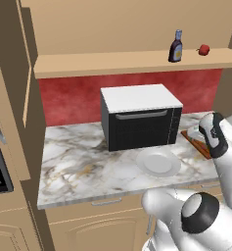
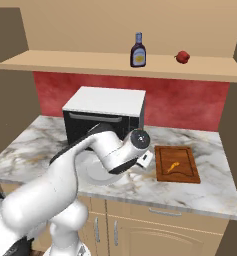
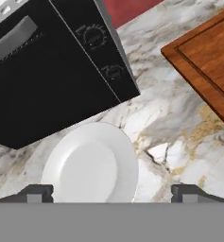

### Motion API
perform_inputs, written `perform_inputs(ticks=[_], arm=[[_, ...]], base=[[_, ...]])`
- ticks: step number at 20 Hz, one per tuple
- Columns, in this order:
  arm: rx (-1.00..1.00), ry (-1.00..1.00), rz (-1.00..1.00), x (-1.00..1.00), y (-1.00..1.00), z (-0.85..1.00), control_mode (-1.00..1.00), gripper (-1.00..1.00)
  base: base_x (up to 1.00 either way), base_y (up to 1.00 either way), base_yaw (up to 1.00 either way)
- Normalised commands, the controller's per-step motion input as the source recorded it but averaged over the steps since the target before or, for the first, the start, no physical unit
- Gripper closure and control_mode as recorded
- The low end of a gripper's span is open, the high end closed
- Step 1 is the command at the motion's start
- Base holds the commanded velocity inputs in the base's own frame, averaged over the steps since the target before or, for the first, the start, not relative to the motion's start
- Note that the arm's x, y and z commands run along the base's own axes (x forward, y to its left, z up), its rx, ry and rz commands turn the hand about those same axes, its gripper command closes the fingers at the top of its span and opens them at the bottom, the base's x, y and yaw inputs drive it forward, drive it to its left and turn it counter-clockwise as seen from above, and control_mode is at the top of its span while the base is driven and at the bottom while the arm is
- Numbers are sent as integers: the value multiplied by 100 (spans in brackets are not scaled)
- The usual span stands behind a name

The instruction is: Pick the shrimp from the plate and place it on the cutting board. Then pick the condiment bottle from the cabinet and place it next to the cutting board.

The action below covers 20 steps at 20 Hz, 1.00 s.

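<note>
Shrimp (image 2: 173, 166) lies on the cutting board (image 2: 188, 172), a little toward nine o'clock of the board's middle in the right base view, a small curved orange piece on the reddish-brown wood inside the darker raised edge. The plate (image 3: 92, 163) sits bare on the marble tabletop (image 1: 83, 164), just in front of the black oven (image 2: 97, 117); in the hand view its rim nearly meets the oven's lower front edge at eleven o'clock. Between the plate and the cutting board runs a strip of open marble, seen in the hand view from the plate's three o'clock side up to the board's corner at two o'clock. The gripper (image 3: 113, 193) hangs above the plate's near side with its two dark fingers (image 3: 38, 193) spread wide apart, one at each side, and nothing between them. On the cabinet (image 2: 90, 64) shelf, the condiment bottle (image 2: 138, 50) stands upright near the front lip, with a small red fruit (image 2: 182, 57) well apart at its three o'clock. The shelf board overhangs the oven's white top with open wall between them. In the left base view the tabletop stretches free at nine o'clock of the oven, up to the tall side cabinet (image 1: 12, 122). In the right base view the board lies near the tabletop's front edge, with bare marble at its three o'clock.
</note>
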Motion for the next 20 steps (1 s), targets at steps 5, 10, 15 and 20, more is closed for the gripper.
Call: perform_inputs(ticks=[5, 10, 15, 20], arm=[[2, -18, -9, -76, 55, 38, -100, -100], [14, -6, -20, -73, 28, 39, -100, -100], [22, 1, -21, -52, 26, 33, -100, -100], [29, 12, -19, -35, 21, 21, -100, -100]], base=[[0, 0, 0], [0, 0, 0], [0, 0, 0], [0, 0, 0]])
